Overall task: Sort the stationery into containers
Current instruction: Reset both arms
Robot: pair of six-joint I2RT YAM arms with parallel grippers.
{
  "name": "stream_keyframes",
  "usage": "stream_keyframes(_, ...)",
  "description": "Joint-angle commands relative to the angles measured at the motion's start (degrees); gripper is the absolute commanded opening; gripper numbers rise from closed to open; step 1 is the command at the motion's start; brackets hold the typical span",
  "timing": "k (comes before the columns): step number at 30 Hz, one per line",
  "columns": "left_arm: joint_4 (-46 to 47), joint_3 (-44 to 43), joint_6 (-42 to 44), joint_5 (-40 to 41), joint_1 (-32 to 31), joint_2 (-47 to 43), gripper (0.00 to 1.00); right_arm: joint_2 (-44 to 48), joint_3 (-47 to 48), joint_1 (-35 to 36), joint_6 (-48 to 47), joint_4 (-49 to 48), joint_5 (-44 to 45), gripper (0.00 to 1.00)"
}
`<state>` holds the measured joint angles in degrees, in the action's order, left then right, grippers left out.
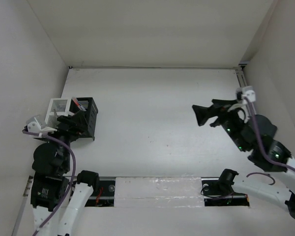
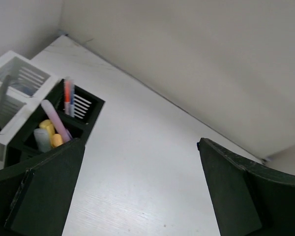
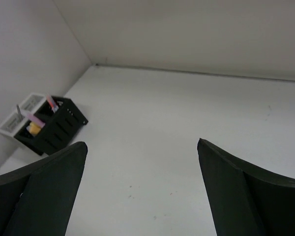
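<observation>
The black container (image 1: 87, 117) and the white container (image 1: 58, 109) stand side by side at the table's left edge. In the left wrist view the black container (image 2: 83, 105) holds red and blue pens (image 2: 68, 95), a purple highlighter (image 2: 55, 120), a yellow one (image 2: 48, 128), an orange one (image 2: 57, 140) and a pale grey piece (image 2: 41, 139). The white container (image 2: 20, 84) holds a thin grey item. My left gripper (image 1: 73, 121) is open and empty, just in front of the black container. My right gripper (image 1: 199, 115) is open and empty, raised over the right half of the table.
White walls close the table on the left, back and right. Both containers also show far left in the right wrist view, the black one (image 3: 59, 129) in front of the white one (image 3: 15, 120). A taped strip (image 1: 157, 189) runs along the near edge between the arm bases.
</observation>
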<state>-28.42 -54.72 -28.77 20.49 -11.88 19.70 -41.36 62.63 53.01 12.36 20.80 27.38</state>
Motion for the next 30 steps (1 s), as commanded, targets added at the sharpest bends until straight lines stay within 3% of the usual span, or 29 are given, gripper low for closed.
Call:
stream_keyframes(1,-1.55,-1.79,-0.68,-9.41,0.01,-2.65,1.0,4.18,3.63,0.51,2.41,14.42,6.37,1.0)
stream_keyframes(8,-5.33,-1.01,-0.67,-5.55,0.01,-8.97,1.0,8.84,6.89,0.51,6.36,24.81,10.5,1.0)
stream_keyframes(23,-4.26,2.51,-4.7,-1.15,0.01,-13.64,1.0,15.96,7.95,0.51,6.98,28.77,11.03,1.0)
stream_keyframes(30,-9.71,-0.2,-10.24,7.45,0.01,-14.69,1.0,15.96,7.95,0.51,7.5,28.77,11.56,1.0)
